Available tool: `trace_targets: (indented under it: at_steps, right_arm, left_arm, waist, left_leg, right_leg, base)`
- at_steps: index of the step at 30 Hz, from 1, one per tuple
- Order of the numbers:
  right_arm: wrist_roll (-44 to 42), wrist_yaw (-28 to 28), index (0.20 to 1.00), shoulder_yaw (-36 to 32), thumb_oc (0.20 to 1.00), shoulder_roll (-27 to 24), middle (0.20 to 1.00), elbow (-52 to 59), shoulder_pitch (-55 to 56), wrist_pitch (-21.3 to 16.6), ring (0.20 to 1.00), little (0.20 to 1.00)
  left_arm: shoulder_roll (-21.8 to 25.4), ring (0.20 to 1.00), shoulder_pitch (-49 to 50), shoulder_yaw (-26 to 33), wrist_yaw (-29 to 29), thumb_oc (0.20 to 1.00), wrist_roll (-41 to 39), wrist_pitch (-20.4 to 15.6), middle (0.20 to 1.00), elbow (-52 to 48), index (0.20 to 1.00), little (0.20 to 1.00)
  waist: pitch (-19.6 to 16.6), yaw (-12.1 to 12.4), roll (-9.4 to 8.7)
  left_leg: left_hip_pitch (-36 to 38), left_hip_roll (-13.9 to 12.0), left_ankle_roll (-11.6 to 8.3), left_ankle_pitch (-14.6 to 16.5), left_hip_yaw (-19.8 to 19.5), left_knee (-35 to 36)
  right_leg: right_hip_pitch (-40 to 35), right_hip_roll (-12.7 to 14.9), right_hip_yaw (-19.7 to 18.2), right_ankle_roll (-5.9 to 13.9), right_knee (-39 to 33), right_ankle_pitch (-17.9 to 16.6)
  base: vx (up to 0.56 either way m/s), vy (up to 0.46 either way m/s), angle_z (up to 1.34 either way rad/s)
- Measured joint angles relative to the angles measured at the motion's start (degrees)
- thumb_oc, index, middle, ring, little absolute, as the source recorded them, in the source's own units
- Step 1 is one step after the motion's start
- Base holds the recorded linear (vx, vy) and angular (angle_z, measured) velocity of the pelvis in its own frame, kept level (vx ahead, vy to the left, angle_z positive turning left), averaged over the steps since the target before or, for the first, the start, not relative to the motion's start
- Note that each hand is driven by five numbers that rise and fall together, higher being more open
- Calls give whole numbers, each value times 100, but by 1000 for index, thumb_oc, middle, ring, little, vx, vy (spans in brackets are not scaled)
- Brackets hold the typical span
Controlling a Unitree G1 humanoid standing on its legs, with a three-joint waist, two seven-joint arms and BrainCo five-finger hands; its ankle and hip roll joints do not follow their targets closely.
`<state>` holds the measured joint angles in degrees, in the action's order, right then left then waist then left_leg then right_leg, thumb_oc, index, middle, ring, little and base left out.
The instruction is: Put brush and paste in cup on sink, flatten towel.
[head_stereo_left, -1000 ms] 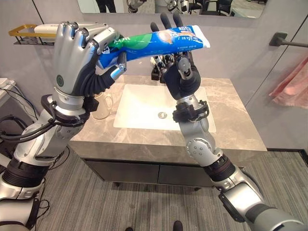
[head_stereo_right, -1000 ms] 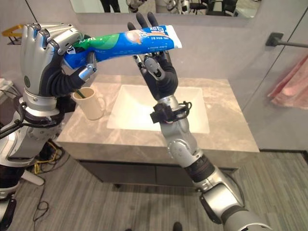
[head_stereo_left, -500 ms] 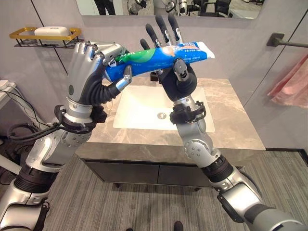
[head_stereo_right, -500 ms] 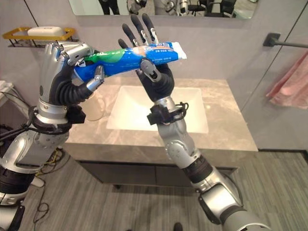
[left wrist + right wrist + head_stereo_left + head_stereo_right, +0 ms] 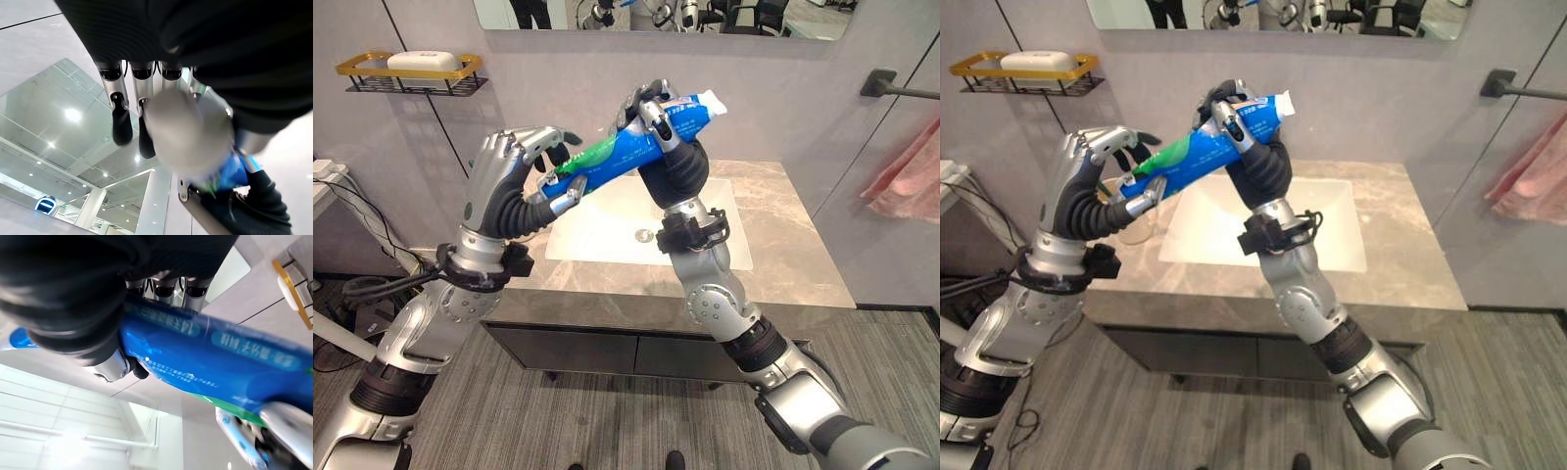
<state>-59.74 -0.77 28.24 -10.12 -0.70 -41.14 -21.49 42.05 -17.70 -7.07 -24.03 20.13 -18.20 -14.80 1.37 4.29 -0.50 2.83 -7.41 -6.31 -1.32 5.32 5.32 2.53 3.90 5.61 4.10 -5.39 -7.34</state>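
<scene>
In the left eye view the paste [image 5: 641, 147], a blue and green tube with a white end, is held up in the air above the white sink [image 5: 617, 220], slanting from its green end at the lower left to its white end at the upper right. The right hand [image 5: 668, 132] has its fingers curled round the upper blue part of the tube, while the left hand [image 5: 524, 176] opens its fingers and thumb at the green end. The grey marble table [image 5: 783, 255] carries the sink, a gold shelf [image 5: 411, 73] with a white soap bar hangs on the wall to the left, and a pink towel [image 5: 906, 181] hangs at the right edge under a dark rail. In the right eye view a cup [image 5: 1141, 227] stands on the table behind the left hand, mostly hidden by it. In the left wrist view the left hand's fingers [image 5: 122, 122] stand clear of the tube, whose blue and green end shows past the thumb. In the right wrist view the tube crosses close under the right hand's curled fingers [image 5: 168, 286].
</scene>
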Motion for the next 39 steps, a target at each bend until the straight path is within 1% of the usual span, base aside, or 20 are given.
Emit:
trace_targets:
  at_steps: [2, 3, 6, 7, 9, 10, 12, 13, 15, 17, 19, 20, 23, 24, 26, 28, 31, 34, 37, 39]
  right_arm:
    - [33, -195, 200, -27, 200, -30, 200, -34, 1, 1, 200, 200]
    - [118, -319, 200, -54, 200, -23, 200, -38, 1, 0, 200, 200]
    - [216, -473, 200, -173, 200, -72, 200, -53, 1, 1, 200, 200]
    - [260, -563, 200, -185, 200, -144, 200, -118, -74, 26, 200, 200]
    - [390, -691, 200, -264, 200, -336, 200, -356, -305, 86, 200, 200]
    - [463, -772, 200, -356, 200, -451, 200, -417, -406, 103, 200, 200]
    - [566, -926, 200, -546, 200, -674, 200, -518, -668, 144, 200, 200]
    - [783, -1066, 200, -682, 200, -853, 200, -603, -863, 170, 200, 200]
    - [1077, -1270, 200, -700, 200, -1018, 200, -839, -1221, 174, 200, 200]
    - [1291, -1439, 200, -718, 200, -1033, 200, -986, -1544, 176, 200, 200]
    - [1408, -1498, 200, -701, 200, -1012, 200, -1083, -1766, 177, 200, 200]
    - [1493, -1535, 200, -665, 200, -1014, 200, -1154, -1853, 183, 200, 200]
    - [1814, -1675, 200, -601, 200, -1005, 200, -1358, -2077, 208, 200, 200]
    - [1991, -1778, 200, -552, 200, -973, 200, -1587, -2235, 253, 200, 200]
    - [2027, -1806, 200, -497, 200, -963, 200, -1737, -2324, 279, 200, 200]
    - [2244, -1900, 200, -490, 200, -965, 200, -1833, -2362, 371, 200, 200]
    - [2490, -1923, 200, -409, 200, -976, 200, -1951, -2395, 436, 200, 200]
    - [2751, -1981, 200, -386, 200, -967, 200, -2419, -2563, 489, 200, 200]
    - [2910, -2146, 200, -401, 200, -977, 200, -2785, -2683, 607, 200, 200]
    - [2918, -2159, 200, -399, 200, -977, 200, -2866, -2712, 622, 200, 200]
  left_arm:
    - [-237, 1000, 278, 148, -18, 1000, -173, 79, 1000, 1, 1000, 1000]
    - [-292, 1000, 504, 227, -42, 1000, -244, 181, 1000, 4, 1000, 1000]
    - [-384, 1000, 765, 233, -45, 1000, -447, 230, 1000, 6, 1000, 1000]
    - [-429, 1000, 957, 284, -43, 1000, -605, 186, 1000, 0, 1000, 1000]
    - [-521, 1000, 1538, 461, -38, 1000, -903, 173, 1000, 8, 1000, 1000]
    - [-528, 1000, 1901, 495, -28, 1000, -1061, 172, 1000, 10, 1000, 1000]
    - [-528, 1000, 2570, 666, 53, 1000, -1297, 182, 1000, 18, 1000, 1000]
    - [-535, 1000, 2798, 687, 142, 1000, -1619, 182, 1000, 5, 1000, 1000]
    - [-543, 1000, 3077, 656, 348, 1000, -2005, 153, 1000, 1, 1000, 1000]
    - [-548, 1000, 3165, 579, 556, 1000, -2326, 150, 1000, 10, 1000, 1000]
    - [-513, 1000, 3174, 538, 720, 1000, -2481, 151, 1000, 38, 1000, 1000]
    - [-460, 1000, 3178, 483, 765, 1000, -2527, 152, 1000, 42, 1000, 1000]
    - [-213, 1000, 3168, 153, 1033, 1000, -2712, 157, 1000, 44, 1000, 1000]
    - [-153, 1000, 3180, 105, 1201, 1000, -2880, 160, 1000, 46, 1000, 1000]
    - [-72, 1000, 3167, 104, 1245, 1000, -2911, 159, 1000, 74, 1000, 1000]
    - [63, 1000, 3125, 109, 1322, 1000, -2929, 164, 1000, 202, 1000, 1000]
    - [54, 1000, 3135, 87, 1354, 1000, -3038, 169, 1000, 338, 1000, 1000]
    - [57, 1000, 3112, 46, 1390, 1000, -3099, 170, 1000, 350, 1000, 1000]
    - [58, 1000, 3114, -78, 1425, 1000, -3108, 169, 1000, 366, 1000, 1000]
    - [60, 1000, 3102, -79, 1425, 1000, -3116, 169, 1000, 370, 1000, 1000]
  waist:
    - [65, 35, -72]
    - [100, 64, -117]
    - [130, 132, -169]
    - [155, 273, -185]
    - [160, 302, -196]
    - [173, 379, -214]
    - [283, 568, -247]
    - [367, 787, -271]
    - [399, 813, -289]
    - [414, 917, -297]
    - [421, 1057, -308]
    - [420, 1084, -314]
    - [422, 1096, -327]
    - [447, 1111, -370]
    - [485, 1139, -442]
    - [462, 1164, -520]
    - [467, 1237, -537]
    - [468, 1295, -538]
    - [481, 1385, -549]
    - [484, 1403, -554]
  left_leg:
    - [-8, -4, -8, -7, -15, 0]
    - [-19, -6, -10, -8, -33, 0]
    - [-105, 6, -15, -16, -183, 0]
    - [-112, 1, -16, -17, -210, 0]
    - [-163, 5, -17, -18, -330, 0]
    - [-184, 7, -19, -19, -340, 0]
    - [-190, 14, -20, -20, -337, -2]
    - [-220, 26, -20, -21, -355, -2]
    - [-301, 62, -15, -40, -519, -2]
    - [-370, 104, -3, -55, -643, -2]
    - [-395, 117, 1, -59, -668, -2]
    - [-400, 125, 1, -59, -688, -3]
    - [-492, 199, 31, -90, -921, -3]
    - [-499, 202, 33, -92, -930, -3]
    - [-514, 204, 32, -92, -947, -2]
    - [-615, 205, 17, -103, -966, -3]
    - [-678, 214, 20, -109, -993, -4]
    - [-735, 217, 20, -110, -1087, -4]
    - [-798, 220, 16, -124, -1151, -5]
    - [-820, 223, 15, -124, -1202, -5]
  right_leg:
    - [-3, -1, 11, -1, -9, 1]
    - [-6, 2, 43, -7, -8, 5]
    - [-6, 18, 154, 0, -10, 26]
    - [-13, 18, 210, 0, 1, 32]
    - [-34, 27, 294, 17, -8, 77]
    - [-23, 28, 314, 21, -10, 88]
    - [-7, 30, 310, 19, -3, 92]
    - [-6, 48, 359, 23, 34, 95]
    - [-4, 77, 490, 45, 30, 122]
    - [-6, 106, 608, 59, 30, 148]
    - [-2, 122, 640, 67, 32, 155]
    - [-3, 128, 658, 71, 32, 158]
    - [-27, 208, 851, 121, 33, 203]
    - [-29, 224, 864, 125, 31, 205]
    - [-26, 218, 882, 124, 28, 211]
    - [48, 211, 917, 116, 31, 221]
    - [96, 216, 941, 115, 35, 220]
    - [119, 215, 1013, 118, 35, 223]
    - [141, 218, 1077, 122, 35, 234]
    - [138, 218, 1121, 124, 35, 245]
  base:
    - [-8, 3, 4]
    - [-6, -1, 9]
    - [-8, 1, 24]
    - [0, 8, 18]
    - [8, 13, 25]
    - [11, 10, 19]
    - [4, 13, 5]
    - [6, 17, 13]
    - [14, 5, 32]
    - [12, 3, 35]
    - [4, 8, 15]
    - [4, 7, 17]
    - [14, 20, 30]
    - [7, 12, 14]
    - [-3, 6, 6]
    - [6, 13, 8]
    - [10, 12, 5]
    - [9, 17, 10]
    - [8, 14, 12]
    - [11, 14, 12]
